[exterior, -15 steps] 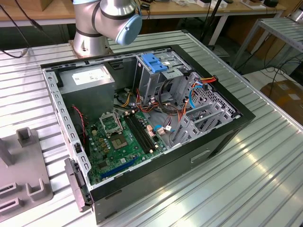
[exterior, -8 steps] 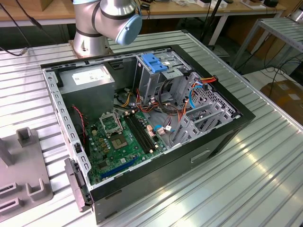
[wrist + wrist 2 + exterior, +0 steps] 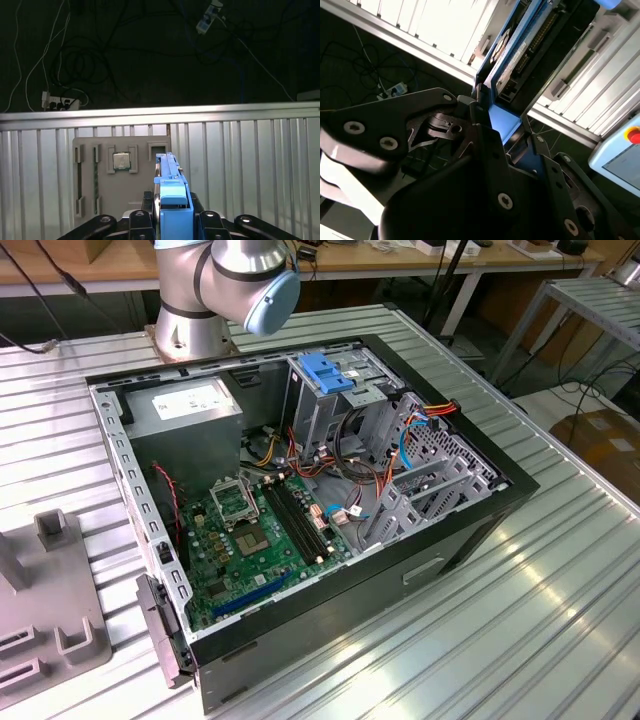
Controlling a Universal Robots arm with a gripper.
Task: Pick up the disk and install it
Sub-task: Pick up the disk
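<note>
Surface: ribbed metal table [image 3: 250,150], dark floor with cables beyond.
My gripper [image 3: 172,220]: clamped on the disk [image 3: 169,175], which I hold edge-on over the table.
Behind the disk: grey fixture [image 3: 100,195] holding a chip [image 3: 121,161].
Computer case [image 3: 350,610]: lying open, exterior view.

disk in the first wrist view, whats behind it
A grey holder plate on the slatted table, a square chip in one recess. The disk, clamped in the gripper, hides part of the plate.
</note>
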